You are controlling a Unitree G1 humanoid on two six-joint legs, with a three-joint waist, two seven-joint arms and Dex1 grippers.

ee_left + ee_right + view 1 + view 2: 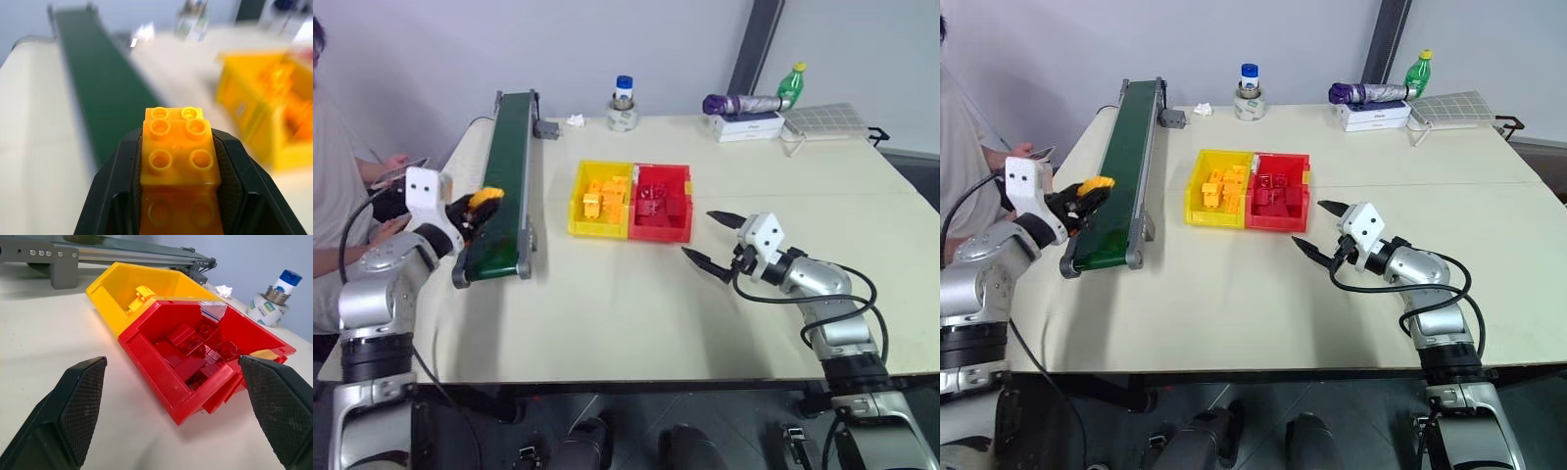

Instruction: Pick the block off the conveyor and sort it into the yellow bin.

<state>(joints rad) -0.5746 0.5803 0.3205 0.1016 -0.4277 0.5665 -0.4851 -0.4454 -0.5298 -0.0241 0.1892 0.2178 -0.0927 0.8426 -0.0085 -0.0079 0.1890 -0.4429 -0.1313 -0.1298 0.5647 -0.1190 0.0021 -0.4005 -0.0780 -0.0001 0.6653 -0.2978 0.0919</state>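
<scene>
My left gripper (481,208) is shut on the block (178,152), a yellow-orange studded brick, and holds it just above the near end of the conveyor (504,166). In the left wrist view the brick sits clamped between both black fingers (113,186). The dark green belt runs away toward the table's far left. The yellow bin (585,208) stands mid-table, to the right of the belt, with several yellow bricks inside. My right gripper (717,238) hangs open over the table, right of the bins, its fingers spread wide and pointing at the red tray (161,367).
The red tray (677,206) with red bricks is joined to the yellow bin's right side. A tape roll with a bottle (623,106), a box with an umbrella (744,110) and a green bottle (791,83) line the table's far edge. A person (333,176) sits at the left.
</scene>
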